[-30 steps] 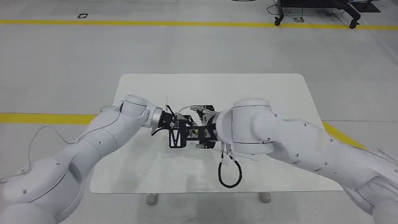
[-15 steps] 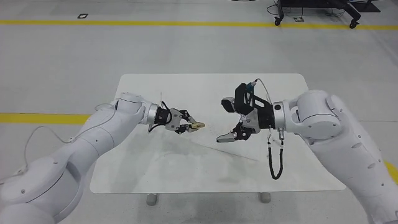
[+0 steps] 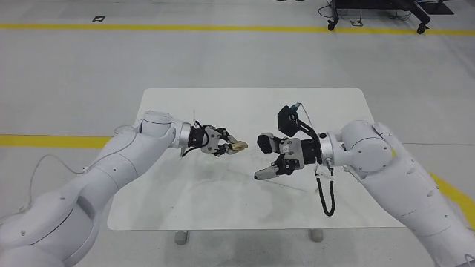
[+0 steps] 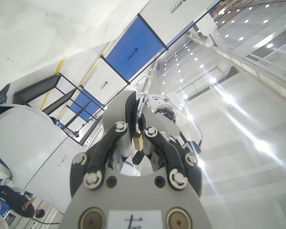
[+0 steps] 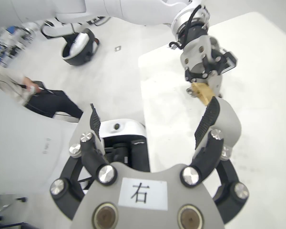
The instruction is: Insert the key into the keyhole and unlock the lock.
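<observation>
Over the middle of the white rectangular table [image 3: 223, 200], the left gripper [image 3: 226, 146] is clamped on a brass padlock with a silver shackle [image 3: 237, 147]. The right gripper [image 3: 264, 159] hangs spread wide, slightly nearer the table's front edge. The key cannot be made out.

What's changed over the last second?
The right gripper pulled away from the lock with its fingers open, then came partway back toward it. The left gripper stayed shut on the lock over the table and hardly shifted.
</observation>
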You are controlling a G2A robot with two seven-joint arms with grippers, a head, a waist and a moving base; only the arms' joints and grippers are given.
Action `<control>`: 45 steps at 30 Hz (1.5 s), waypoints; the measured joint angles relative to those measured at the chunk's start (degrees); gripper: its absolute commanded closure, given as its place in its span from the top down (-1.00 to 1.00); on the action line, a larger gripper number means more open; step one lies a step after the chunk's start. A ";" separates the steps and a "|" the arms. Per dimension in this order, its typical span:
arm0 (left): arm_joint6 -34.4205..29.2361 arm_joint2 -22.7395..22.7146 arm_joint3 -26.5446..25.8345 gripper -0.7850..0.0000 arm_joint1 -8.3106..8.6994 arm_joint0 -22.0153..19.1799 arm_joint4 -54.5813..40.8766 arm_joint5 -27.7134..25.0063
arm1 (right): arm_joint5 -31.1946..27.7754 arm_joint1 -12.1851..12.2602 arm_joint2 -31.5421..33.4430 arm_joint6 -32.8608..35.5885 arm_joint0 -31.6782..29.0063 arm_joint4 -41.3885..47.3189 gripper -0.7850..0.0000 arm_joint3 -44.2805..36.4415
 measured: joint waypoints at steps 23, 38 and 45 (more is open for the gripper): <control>4.91 -9.35 -7.43 -1.00 3.17 5.31 4.31 3.16 | 4.49 -3.66 -9.27 2.40 7.40 10.95 -1.00 9.16; 5.55 -13.02 -9.29 -1.00 3.24 7.34 7.08 4.77 | 12.29 -5.41 -12.11 -2.62 9.12 2.49 -1.00 11.96; 6.07 -14.68 -9.63 -1.00 3.13 8.12 8.07 4.90 | 14.38 -5.65 -11.56 -2.69 8.91 2.53 -1.00 12.60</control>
